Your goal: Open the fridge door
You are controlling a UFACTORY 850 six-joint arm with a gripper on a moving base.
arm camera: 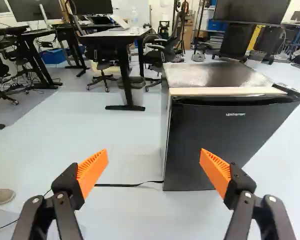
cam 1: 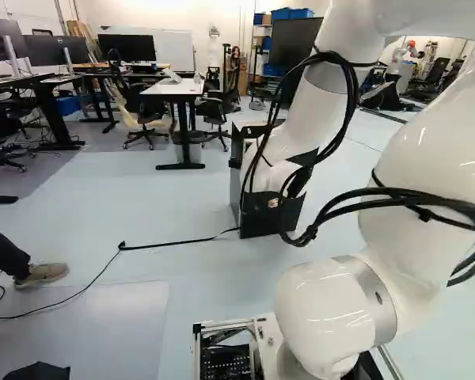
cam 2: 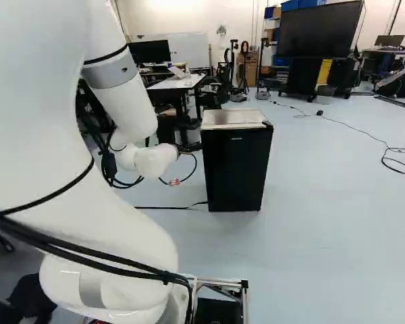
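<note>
Approach to a closed fridge. The small black fridge (cam 2: 236, 169) stands on the floor (arm camera: 125, 160), ahead of the pincer (arm camera: 154, 162) and off to one side. Its door (arm camera: 225, 142) appears shut against the cabinet. The pincer is wide open, its orange pads (arm camera: 92, 172) well apart, and grips nothing. Progress: at most, a rough approach is complete. Remaining, by inference: alignment with the door's free edge, presumably opposite the apparent hinge (arm camera: 288, 90); contact; and the entire outward swing.

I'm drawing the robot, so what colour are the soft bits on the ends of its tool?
Bright orange pads, on black fingers. The wrist view shows them best.
</note>
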